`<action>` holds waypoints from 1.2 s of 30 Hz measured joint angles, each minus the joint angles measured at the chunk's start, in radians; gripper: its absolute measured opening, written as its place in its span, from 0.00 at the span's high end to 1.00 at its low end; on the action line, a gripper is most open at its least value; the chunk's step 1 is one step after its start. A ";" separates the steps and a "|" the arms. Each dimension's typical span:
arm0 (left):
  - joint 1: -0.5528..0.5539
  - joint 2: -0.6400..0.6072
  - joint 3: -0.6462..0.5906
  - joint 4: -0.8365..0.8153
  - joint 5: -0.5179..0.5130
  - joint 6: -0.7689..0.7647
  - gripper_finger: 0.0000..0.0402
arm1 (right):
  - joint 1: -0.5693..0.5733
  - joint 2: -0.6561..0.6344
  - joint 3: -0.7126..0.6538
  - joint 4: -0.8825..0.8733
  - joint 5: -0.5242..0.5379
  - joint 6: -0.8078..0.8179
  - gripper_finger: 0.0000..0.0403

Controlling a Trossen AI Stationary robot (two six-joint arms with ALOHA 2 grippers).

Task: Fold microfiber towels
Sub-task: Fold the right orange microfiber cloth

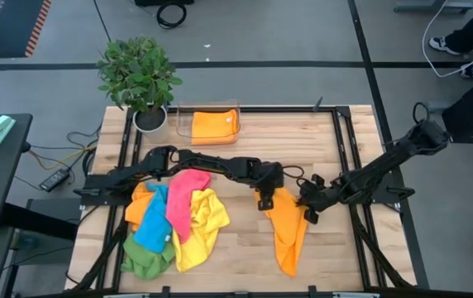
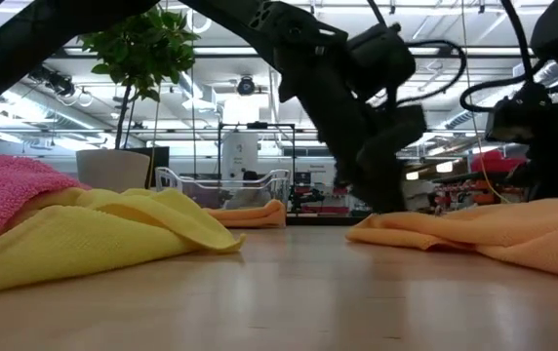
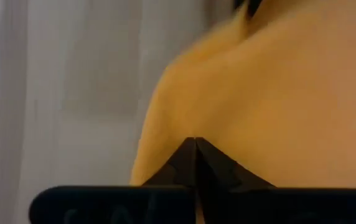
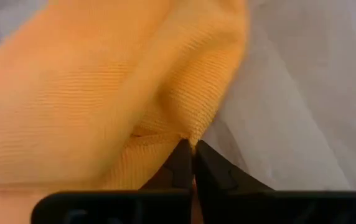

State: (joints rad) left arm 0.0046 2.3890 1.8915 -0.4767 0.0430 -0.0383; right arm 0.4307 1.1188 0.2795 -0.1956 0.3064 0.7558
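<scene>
We see the orange towel (image 1: 286, 232) lying right of centre in the high view, and the wrist views show the left gripper (image 3: 195, 144) and right gripper (image 4: 192, 147) each pinched tight on its edge. In the high view's upper middle, the clear tray (image 1: 183, 124) holds a folded orange towel (image 1: 212, 127), while a heap of towels (image 1: 174, 228) lies lower left.

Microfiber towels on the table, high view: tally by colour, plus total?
Orange microfiber towels: 3 (one pinched by both grippers, one folded in the clear plastic tray, one under the pile)
Yellow microfiber towel: 1
Pink microfiber towel: 1
Blue microfiber towel: 1
Green microfiber towel: 1
Total: 7
</scene>
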 joint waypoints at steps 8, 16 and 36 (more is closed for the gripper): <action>0.003 -0.050 0.000 -0.250 -0.096 0.112 0.99 | -0.055 -0.109 0.101 -0.201 0.035 0.023 0.98; -0.048 -0.255 -0.039 -0.408 -0.338 0.105 0.99 | -0.168 -0.154 0.308 -0.613 0.115 0.060 0.99; -0.067 -0.747 -1.067 0.940 -0.235 -0.655 0.90 | -0.382 0.041 0.498 -0.335 0.077 0.370 0.99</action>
State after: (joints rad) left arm -0.0626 1.6419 0.8242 0.4630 -0.1917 -0.6933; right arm 0.0486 1.1596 0.7771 -0.5301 0.3831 1.1261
